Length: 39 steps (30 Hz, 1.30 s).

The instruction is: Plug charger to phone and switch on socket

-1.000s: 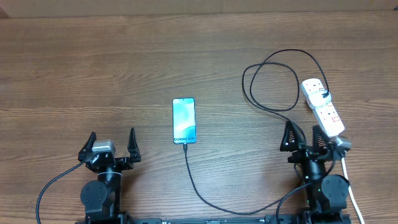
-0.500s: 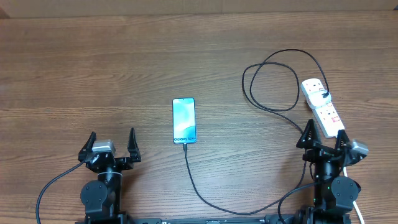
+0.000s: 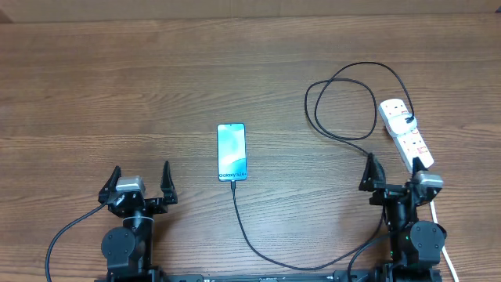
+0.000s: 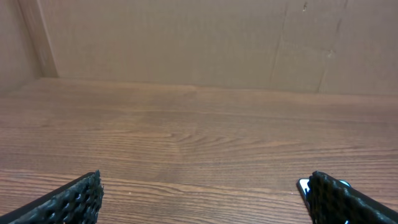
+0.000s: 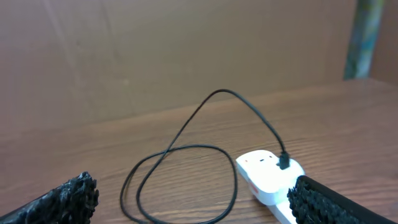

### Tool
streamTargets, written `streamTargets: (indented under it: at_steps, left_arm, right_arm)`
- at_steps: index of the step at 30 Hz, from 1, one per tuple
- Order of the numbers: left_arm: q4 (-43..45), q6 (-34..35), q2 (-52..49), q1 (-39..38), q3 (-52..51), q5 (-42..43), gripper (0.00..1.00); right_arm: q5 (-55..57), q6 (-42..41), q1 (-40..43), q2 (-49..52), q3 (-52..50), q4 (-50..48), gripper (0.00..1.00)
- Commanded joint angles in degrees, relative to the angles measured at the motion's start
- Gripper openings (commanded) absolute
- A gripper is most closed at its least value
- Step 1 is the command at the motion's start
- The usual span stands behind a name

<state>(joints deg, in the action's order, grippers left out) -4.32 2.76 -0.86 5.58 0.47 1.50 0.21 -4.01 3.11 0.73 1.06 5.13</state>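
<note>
Grained wooden table [image 3: 117, 78], slim rectangular phone [image 3: 232, 152]

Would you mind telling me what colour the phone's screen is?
The phone screen is light blue fading to white, clearest in the overhead view.

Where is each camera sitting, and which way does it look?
Overhead: above the table, looking down on phone, charger, socket, both arms.
Left wrist: on the left gripper, looking forward over the table; fingers show.
Right wrist: on the right gripper, facing the socket; fingers show.
Shared: overhead and right wrist both see socket, charger.
</note>
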Motion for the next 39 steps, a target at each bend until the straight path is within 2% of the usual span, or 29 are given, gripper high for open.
streamTargets:
  at_steps: [1, 20, 39]
  left_arm:
    - [-0.11, -1.07, 0.61, -0.37, -0.17, -0.02, 0.99]
    - [-0.11, -1.07, 0.61, -0.37, -0.17, -0.02, 0.99]
    - [-0.11, -1.07, 0.66, -0.48, -0.17, -0.20, 0.99]
  right_arm:
    - [-0.26, 4.39, -1.68, -0.57, -0.61, -0.28, 1.00]
    - [-0.09, 4.50, -5.05, -0.57, -0.63, -0.44, 1.00]
    - [-0.09, 4.52, -5.03, -0.57, -0.63, -0.46, 1.00]
